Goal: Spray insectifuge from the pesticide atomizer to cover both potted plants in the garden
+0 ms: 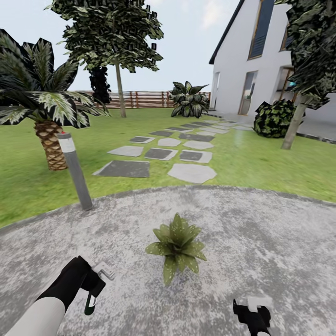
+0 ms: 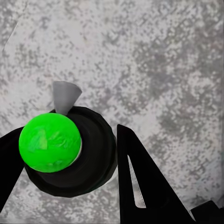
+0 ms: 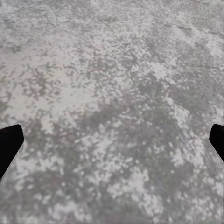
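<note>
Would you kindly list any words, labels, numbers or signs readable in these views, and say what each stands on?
None can be read.
The pesticide atomizer, held in the left end effector, shows a pale strip on its dark body, too small to tell whether it bears writing.
The grey post by the patio has a pale band with no lettering.

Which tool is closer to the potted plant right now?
Left, narrowly. The left tool, holding the atomizer, is beside the plant on its left; the right tool sits lower, off to its right.
</note>
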